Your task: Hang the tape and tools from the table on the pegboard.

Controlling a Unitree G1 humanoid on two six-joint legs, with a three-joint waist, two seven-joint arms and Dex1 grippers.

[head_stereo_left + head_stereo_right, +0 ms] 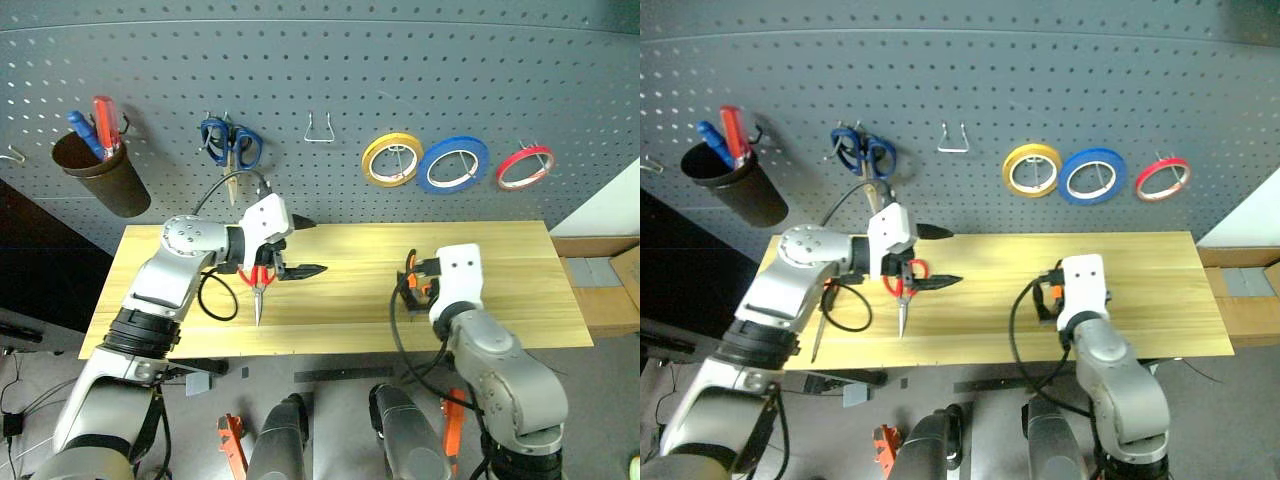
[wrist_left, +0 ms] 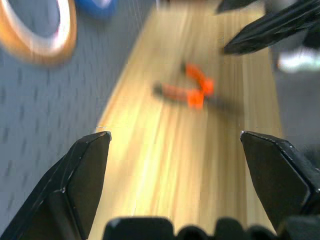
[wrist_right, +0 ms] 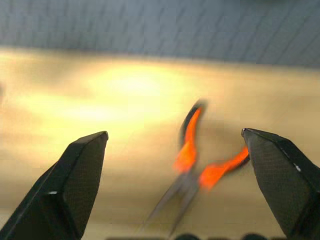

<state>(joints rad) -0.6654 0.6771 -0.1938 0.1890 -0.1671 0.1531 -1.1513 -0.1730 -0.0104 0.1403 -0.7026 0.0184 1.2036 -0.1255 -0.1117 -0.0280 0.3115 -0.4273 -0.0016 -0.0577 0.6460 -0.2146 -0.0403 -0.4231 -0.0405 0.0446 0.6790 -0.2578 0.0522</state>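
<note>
The red tape hangs on a hook at the right of the pegboard. Red-handled scissors lie on the table, blades pointing toward the front edge. My left gripper hovers just above and to the right of their handles, open and empty. The orange-and-black pliers lie on the wood right of centre. My right gripper is open just short of them, with the pliers lying ahead between its fingers and untouched. A slim screwdriver lies beside my left forearm.
On the pegboard are a brown cup with blue and red screwdrivers, blue-handled scissors, an empty wire hook, a yellow tape roll and a blue roll. A black cable loops on the table by my left arm.
</note>
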